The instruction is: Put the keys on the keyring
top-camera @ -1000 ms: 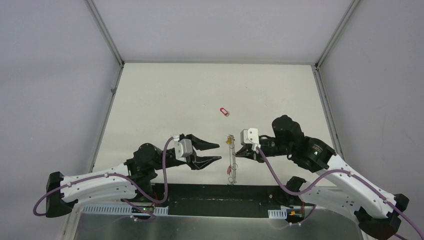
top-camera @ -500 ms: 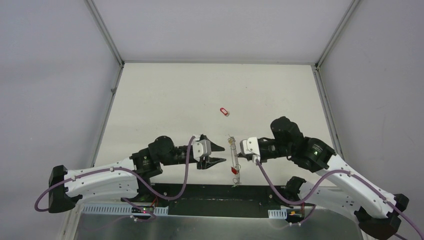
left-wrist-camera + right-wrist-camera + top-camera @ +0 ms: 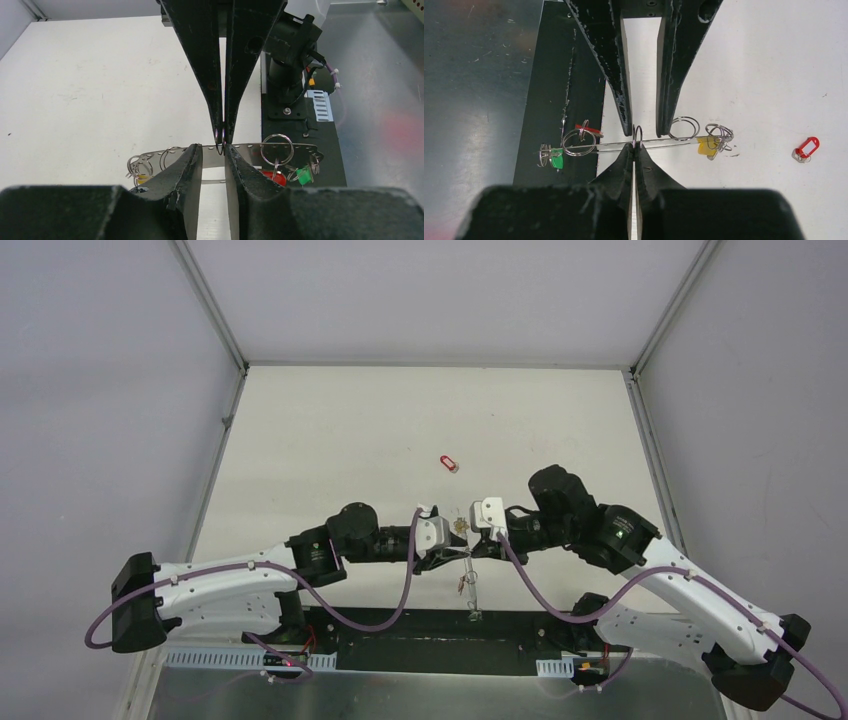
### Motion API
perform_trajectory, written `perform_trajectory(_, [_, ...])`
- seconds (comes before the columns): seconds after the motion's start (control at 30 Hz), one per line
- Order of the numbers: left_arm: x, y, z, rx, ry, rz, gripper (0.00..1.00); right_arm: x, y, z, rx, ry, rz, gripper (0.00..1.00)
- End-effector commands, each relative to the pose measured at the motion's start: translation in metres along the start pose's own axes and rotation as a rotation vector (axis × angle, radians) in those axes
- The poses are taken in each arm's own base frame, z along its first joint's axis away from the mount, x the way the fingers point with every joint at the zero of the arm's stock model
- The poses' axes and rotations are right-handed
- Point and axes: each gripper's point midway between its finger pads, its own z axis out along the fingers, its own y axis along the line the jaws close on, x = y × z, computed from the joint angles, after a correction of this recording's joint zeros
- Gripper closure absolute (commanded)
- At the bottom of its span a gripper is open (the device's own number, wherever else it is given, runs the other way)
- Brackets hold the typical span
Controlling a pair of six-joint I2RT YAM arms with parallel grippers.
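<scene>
The keyring (image 3: 250, 148) is a thin grey metal strip, hanging level above the table's near edge (image 3: 468, 578). Keys with a yellow tag (image 3: 705, 145), a red tag (image 3: 272, 176) and a green tag (image 3: 302, 175) dangle from it on small rings. My right gripper (image 3: 634, 147) is shut on a small ring at the keyring's middle. Facing it, my left gripper (image 3: 213, 150) stands narrowly open. Its fingertips touch the strip on either side of that small ring. Another red-tagged key (image 3: 449, 462) lies loose on the table.
The black base plate (image 3: 300, 120) and a metal ledge (image 3: 474, 100) run under the keyring's red and green end. The white table (image 3: 400, 430) stretches beyond, bounded by grey walls with frame rails (image 3: 212, 310) at the corners.
My left arm has swung right up to the keyring and its jaws have narrowed. The right gripper has shifted slightly left, keeping hold of the small ring.
</scene>
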Motion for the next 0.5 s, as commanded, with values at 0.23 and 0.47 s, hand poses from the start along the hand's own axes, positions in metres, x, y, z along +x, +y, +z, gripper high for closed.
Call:
perform_trajectory(0.23, [-0.035,-0.002,0.01,0.023,-0.107,0.026,0.97,-0.026,0.001,-0.007,-0.004,-0.076,-0.01,1.0])
perform_trajectory(0.47, [-0.042,0.002,0.002,-0.019,-0.162,-0.007,1.0,-0.026,-0.015,-0.009,0.096,-0.073,0.041,0.88])
